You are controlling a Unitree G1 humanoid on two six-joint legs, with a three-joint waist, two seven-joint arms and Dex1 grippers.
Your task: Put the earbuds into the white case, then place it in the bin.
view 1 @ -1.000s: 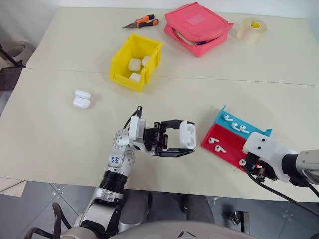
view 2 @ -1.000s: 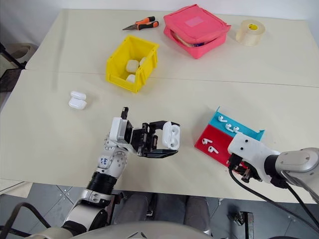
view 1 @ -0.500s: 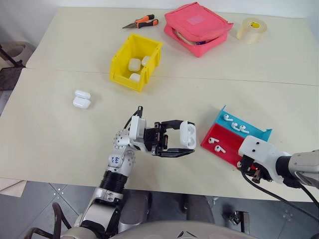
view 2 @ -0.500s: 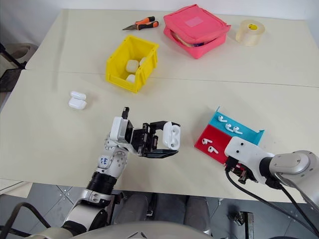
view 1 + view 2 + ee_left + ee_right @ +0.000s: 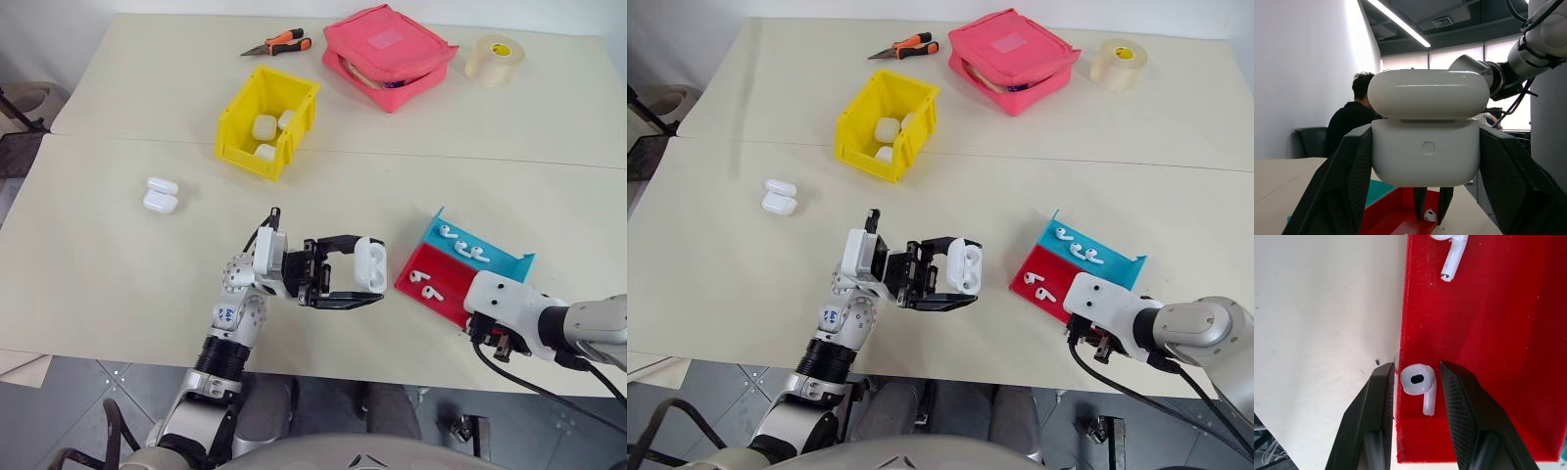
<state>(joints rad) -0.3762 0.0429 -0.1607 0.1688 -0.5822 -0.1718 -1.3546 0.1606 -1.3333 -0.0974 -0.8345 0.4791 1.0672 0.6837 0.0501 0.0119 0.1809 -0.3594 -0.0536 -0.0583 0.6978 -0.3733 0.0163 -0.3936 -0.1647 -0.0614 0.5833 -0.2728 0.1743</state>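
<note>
The left gripper (image 5: pixel 361 284) is clamped on the white case (image 5: pixel 369 264), one black finger pressed against each side of its body and the lid wide open above them, the whole thing held up clear of the table (image 5: pixel 118 264). The right gripper (image 5: pixel 1418 382) points down at the near corner of the red-and-blue tray (image 5: pixel 446 299), its jaws standing narrowly apart with a single earbud (image 5: pixel 1419 380) lying right between the fingers (image 5: pixel 1382 396); there is a slim gap on either side of the bud, so whether the pads actually touch it I cannot tell, and it lies on the red floor of the tray rather than being lifted. Just beyond those fingertips another earbud (image 5: pixel 1451 255) rests on the same red surface. From overhead I count two earbuds in the open on the red part (image 5: pixel 425 285) and three in a row on the blue part (image 5: pixel 460 242), all lying past the right gripper. The bin (image 5: pixel 240 116) sits well beyond the left gripper, across the table, with three white cases inside it. One more white case lies open on the bare table, off behind the left gripper's wrist side. Far past both grippers, along the back of the table, are one pink pouch (image 5: pixel 389 54), one roll of tape (image 5: pixel 494 59) and one pair of orange-handled pliers (image 5: pixel 277 43). Beyond the held case a person (image 5: pixel 1354 120) in dark clothes sits with their back turned.
</note>
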